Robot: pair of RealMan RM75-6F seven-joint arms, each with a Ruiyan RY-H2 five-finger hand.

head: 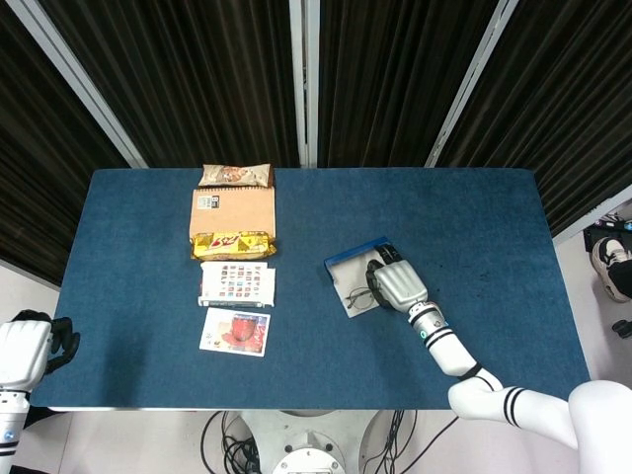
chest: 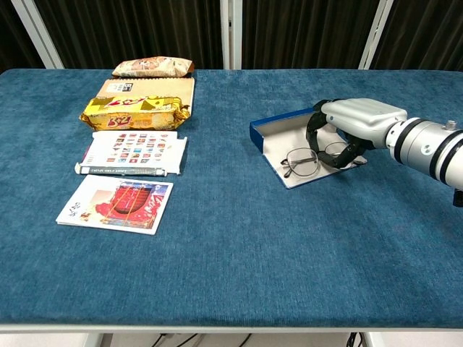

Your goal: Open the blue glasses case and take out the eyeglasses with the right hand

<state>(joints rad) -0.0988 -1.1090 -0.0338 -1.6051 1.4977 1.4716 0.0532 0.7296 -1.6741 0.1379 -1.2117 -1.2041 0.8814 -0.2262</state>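
Note:
The blue glasses case (chest: 278,131) lies open on the table right of centre, its pale lining facing up; the head view shows the case (head: 346,267) too. The thin-framed eyeglasses (chest: 300,160) lie on the lining, also seen as eyeglasses (head: 357,294) from above. My right hand (chest: 358,119) is down over the case, its fingers and thumb curled around the right lens and pinching the frame. The right hand (head: 395,283) covers the case's right half from above. My left hand (head: 25,351) hangs off the table's near-left corner, fingers curled in, holding nothing.
On the left half of the blue table (chest: 239,253) lie a snack bag (chest: 152,66), a brown spiral notebook with a yellow packet (chest: 134,110) on it, a flag-print booklet (chest: 134,153) and a red-picture card (chest: 119,204).

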